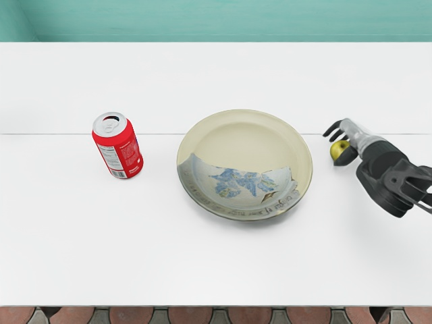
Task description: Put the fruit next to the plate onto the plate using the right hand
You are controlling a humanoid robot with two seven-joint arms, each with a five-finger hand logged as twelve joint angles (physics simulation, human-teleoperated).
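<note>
Right hand sits over the small yellow-green fruit near the white bench's right edge; grip unclear. Secure it, then clear the shallow ceramic plate's rim.

An upright red soda can on the white table, teal wall behind, tiled floor below

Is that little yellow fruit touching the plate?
Apart. The head view shows a strip of bare white table between the fruit and the plate.
</note>
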